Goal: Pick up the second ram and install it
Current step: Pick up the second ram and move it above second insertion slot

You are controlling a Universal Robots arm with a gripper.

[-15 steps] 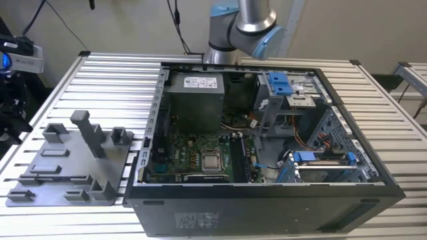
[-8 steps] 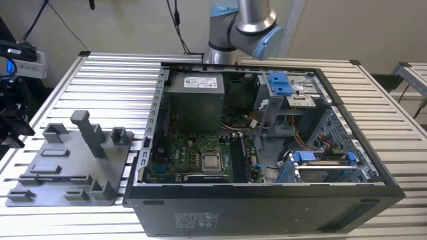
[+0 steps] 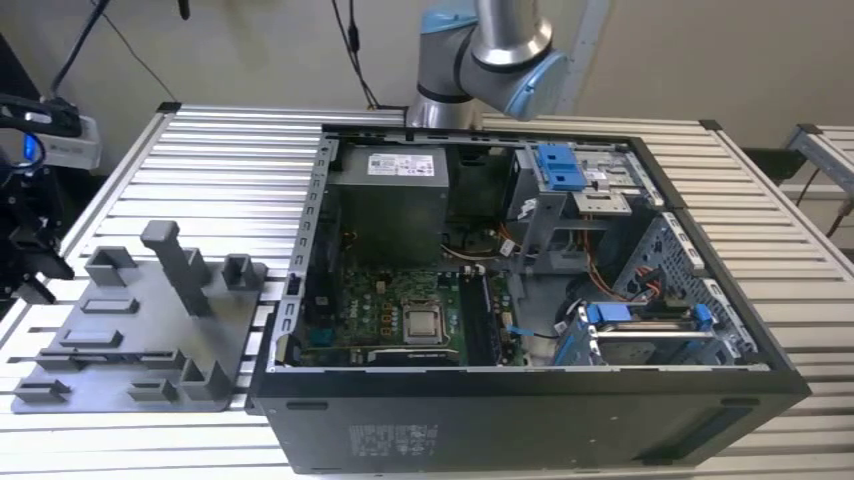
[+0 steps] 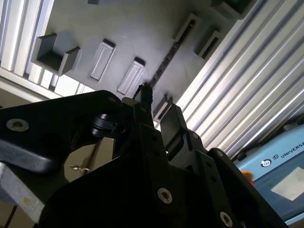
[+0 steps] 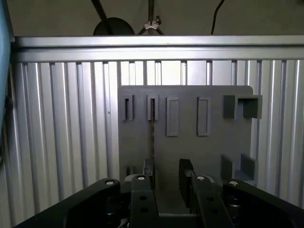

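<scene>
Second ram (image 5: 153, 133) edge-on, chips and label indiscernible

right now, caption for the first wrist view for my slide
open claw poised over the grey fixture plate, second ram standing on edge in it

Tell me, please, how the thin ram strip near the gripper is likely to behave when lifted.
Seen edge-on, the ram is a very thin straight line over the grey fixture plate, so it is probably light and stiff enough to keep its shape. Being so narrow, it would likely tip if left unsupported on edge. Its studded edge suggests fragile parts.
</scene>
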